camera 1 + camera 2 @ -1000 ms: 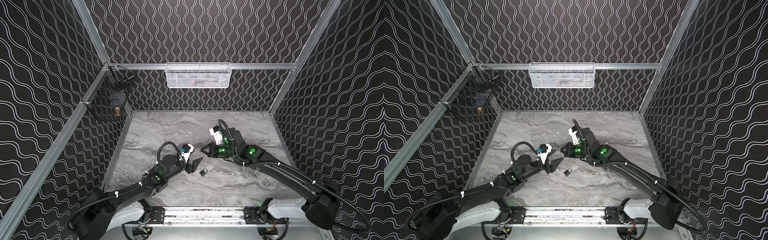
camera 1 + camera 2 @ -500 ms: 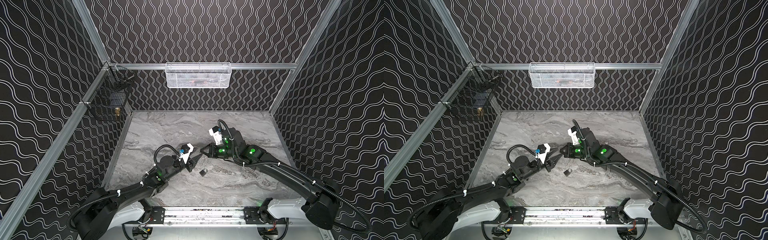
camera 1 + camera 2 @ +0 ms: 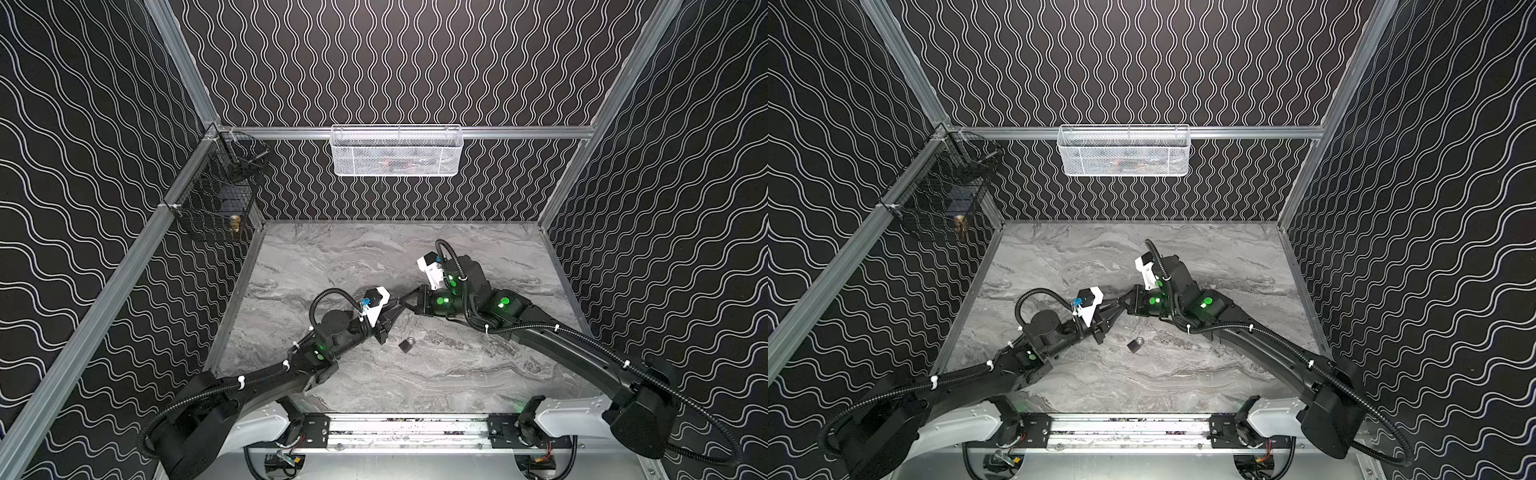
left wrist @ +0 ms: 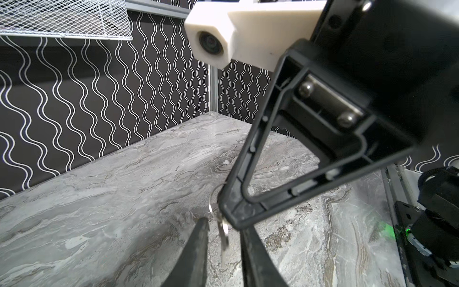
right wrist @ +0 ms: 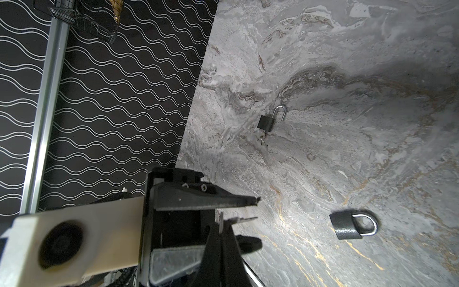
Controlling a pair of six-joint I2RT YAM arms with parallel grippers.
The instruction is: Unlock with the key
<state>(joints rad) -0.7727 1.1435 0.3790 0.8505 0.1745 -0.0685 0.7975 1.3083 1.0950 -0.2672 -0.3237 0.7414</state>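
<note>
The key [image 4: 224,232]: small, silver, on a ring. It is pinched at or near its head by the right gripper [image 4: 229,215], whose jaws are fully together. The tips hide the exact hold. The blade sticks out free beyond them. It is held in the air over the middle of the table [image 3: 457,374], a little left of centre.

The left gripper [image 5: 256,220] is tip to tip with the right one. Its jaws stand narrowly apart, one of the fingers [image 4: 198,248] on each side of the blade. The left wrist view shows a sliver of gap on both sides. No contact is seen, and it grips nothing.

The padlock [image 3: 407,344]: black body, shackle closed. It lies flat on the table, just near and right of the meeting tips, untouched.

Judgement: the step in hand is passing the key from right to left.
- Centre the blade in the gap first. The key is thin and could swivel if one pad lands early.
- Close on the flat faces, not the edges.
- Grip as close to the head as the right tips allow, so the blade end stays free for the keyhole.
- The right jaws should let go only once the left hold is firm.

Note: a second padlock [image 5: 267,121], shackle swung open, shows only in the right wrist view. I cannot place it in the top views. I take the shut one as the target.
</note>
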